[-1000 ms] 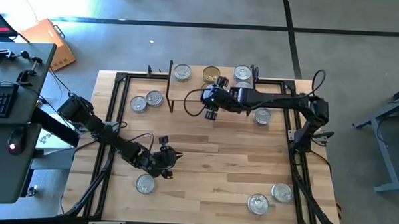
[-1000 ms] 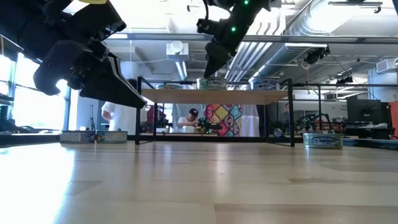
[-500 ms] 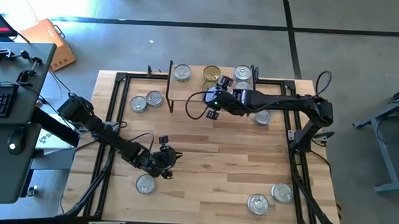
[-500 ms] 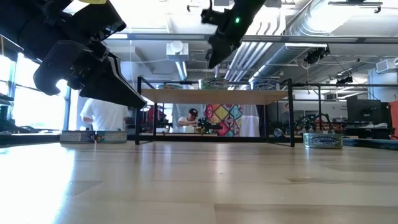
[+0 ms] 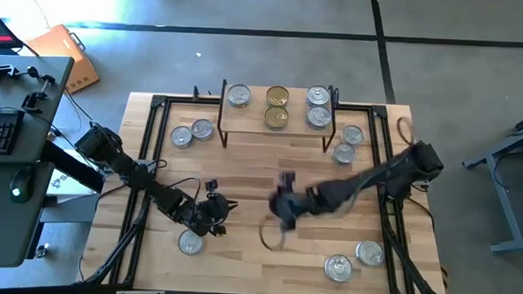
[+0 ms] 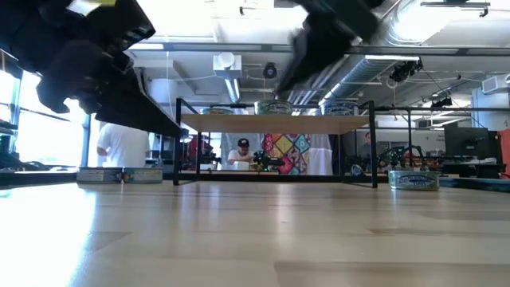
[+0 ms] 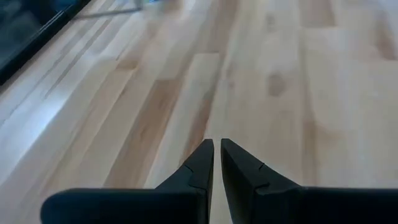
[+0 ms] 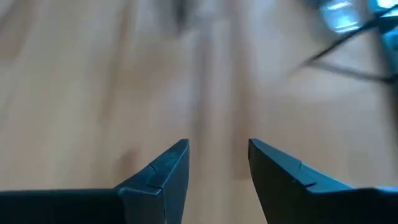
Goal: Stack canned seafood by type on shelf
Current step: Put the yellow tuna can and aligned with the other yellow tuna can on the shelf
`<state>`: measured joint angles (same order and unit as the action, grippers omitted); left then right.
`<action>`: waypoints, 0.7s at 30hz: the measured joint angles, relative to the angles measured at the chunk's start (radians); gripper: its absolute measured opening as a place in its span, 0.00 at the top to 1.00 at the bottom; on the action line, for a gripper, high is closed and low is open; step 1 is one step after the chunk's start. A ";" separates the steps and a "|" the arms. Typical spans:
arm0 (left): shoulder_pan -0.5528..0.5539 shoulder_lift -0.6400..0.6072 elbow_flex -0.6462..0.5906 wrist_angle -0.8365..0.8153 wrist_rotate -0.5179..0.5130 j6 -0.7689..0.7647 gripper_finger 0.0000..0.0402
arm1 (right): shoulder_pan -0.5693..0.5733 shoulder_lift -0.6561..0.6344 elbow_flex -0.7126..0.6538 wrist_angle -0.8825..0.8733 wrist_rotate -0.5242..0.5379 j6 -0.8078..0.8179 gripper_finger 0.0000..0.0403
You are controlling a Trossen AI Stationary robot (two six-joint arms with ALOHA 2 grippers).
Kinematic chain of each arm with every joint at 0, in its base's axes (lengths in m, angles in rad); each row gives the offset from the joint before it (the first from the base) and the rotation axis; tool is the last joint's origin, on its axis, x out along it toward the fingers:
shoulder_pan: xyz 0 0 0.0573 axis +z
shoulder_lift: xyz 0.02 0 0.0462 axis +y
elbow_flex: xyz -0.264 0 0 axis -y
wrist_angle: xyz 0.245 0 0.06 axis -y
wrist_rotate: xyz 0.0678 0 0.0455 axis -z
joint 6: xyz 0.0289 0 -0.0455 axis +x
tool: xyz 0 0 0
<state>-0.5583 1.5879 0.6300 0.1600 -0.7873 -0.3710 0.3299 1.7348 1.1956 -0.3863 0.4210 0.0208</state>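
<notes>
Above bare tabletop (image 8: 93,74) right claw (image 8: 217,163) gapes, seemingly empty; left claw (image 7: 216,163) pinched.

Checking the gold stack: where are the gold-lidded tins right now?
In the high view, both gold-lidded tins sit mid-shelf, one behind the other, between the silver tin on the left and two silver tins on the right.

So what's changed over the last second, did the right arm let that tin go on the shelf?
Yes: a second gold-lidded tin now sits on the shelf. The right gripper, open and empty, has swung back from the shelf to mid-table. The left gripper stays shut near the front-left tin; the other tins are unmoved.
</notes>
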 joint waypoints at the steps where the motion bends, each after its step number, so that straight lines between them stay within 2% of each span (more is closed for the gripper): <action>1: 0.000 0.000 0.000 -0.021 -0.019 -0.045 0.95 | 0.031 0.002 -0.073 0.069 0.001 0.034 0.61; 4: 0.000 -0.017 0.000 -0.116 -0.078 -0.176 0.95 | 0.097 0.003 -0.247 0.306 0.004 0.166 0.61; 8: 0.002 -0.121 0.000 -0.301 -0.107 -0.398 0.95 | 0.133 0.003 -0.400 0.573 0.053 0.268 0.61; 15: 0.031 -0.309 0.000 -0.864 -0.145 -0.888 0.94 | 0.091 0.001 -0.505 0.865 0.197 0.273 0.61; 17: 0.062 -0.324 0.000 -0.943 -0.143 -0.933 0.92 | 0.075 0.001 -0.513 0.888 0.200 0.277 0.61; 21: 0.160 -0.326 0.000 -0.984 -0.064 -0.884 0.84 | 0.063 0.001 -0.513 0.887 0.195 0.269 0.61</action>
<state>-0.3979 1.2618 0.6300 -0.8235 -0.8512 -1.2548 0.3924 1.7355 0.6827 0.5011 0.6163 0.2902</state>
